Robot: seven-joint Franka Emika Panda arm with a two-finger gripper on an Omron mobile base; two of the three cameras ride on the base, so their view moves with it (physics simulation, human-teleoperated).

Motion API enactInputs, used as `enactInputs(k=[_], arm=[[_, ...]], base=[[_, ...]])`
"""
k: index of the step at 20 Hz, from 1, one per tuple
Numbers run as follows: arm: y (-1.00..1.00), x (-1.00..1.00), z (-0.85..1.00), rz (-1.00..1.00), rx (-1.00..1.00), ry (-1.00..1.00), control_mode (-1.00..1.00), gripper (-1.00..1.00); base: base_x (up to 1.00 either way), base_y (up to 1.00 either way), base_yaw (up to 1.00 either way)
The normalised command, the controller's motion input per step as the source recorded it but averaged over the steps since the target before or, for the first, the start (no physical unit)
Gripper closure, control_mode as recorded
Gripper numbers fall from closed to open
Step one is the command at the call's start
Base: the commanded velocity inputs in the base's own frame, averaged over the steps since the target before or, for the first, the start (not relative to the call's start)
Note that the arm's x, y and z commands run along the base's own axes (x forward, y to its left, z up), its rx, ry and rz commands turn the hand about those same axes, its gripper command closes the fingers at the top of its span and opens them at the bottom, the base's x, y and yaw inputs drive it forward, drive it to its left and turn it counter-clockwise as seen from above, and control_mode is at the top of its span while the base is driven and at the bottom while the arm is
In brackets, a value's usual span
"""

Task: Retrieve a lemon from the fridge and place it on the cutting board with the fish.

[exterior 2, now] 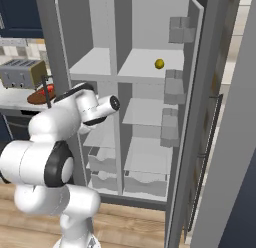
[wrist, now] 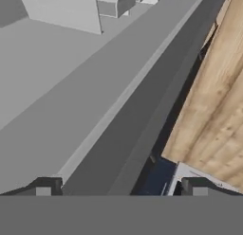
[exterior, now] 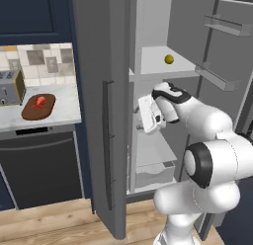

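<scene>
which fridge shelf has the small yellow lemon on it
The upper right pale grey shelf of the grey fridge: the small round yellow lemon sits there; the shelves below look bare.

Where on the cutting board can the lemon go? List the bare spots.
The oval reddish-brown wooden cutting board is bare at its near-left end and along its right edge. The small red-orange fish crowds the middle. The small yellow lemon sits on the grey fridge shelf.

lemon: small round yellow lemon (exterior: 169, 59) (exterior 2: 159, 64), resting on upper fridge shelf
fridge: tall grey double-door fridge (exterior: 104, 115) (exterior 2: 150, 112), doors open
board: oval dark reddish-brown wooden cutting board (exterior: 29, 111) on my counter (exterior: 64, 108)
fish: small red-orange fish (exterior: 39, 101) atop board
</scene>
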Motion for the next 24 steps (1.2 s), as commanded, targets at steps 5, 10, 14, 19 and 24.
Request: enactInputs(k=[5,10,14,19,24], arm=[[0.19,0.31,-0.10,0.14,0.00,0.00,-1.00,-1.00],[0.19,0.29,-0.08,0.14,0.00,0.01,-1.00,-1.00],[0.46,0.00,-0.09,0.13,0.00,0.01,-1.00,-1.00],[0.74,-0.02,-0.13,0.12,0.00,0.01,-1.00,-1.00],[0.73,-0.39,-0.13,0.07,0.00,0.00,-1.00,-1.00]], base=[[0.00,0.00,0.00],[0.00,0.00,0.00],[0.00,0.00,0.00],[0.00,0.00,0.00],[0.00,0.00,0.00]])
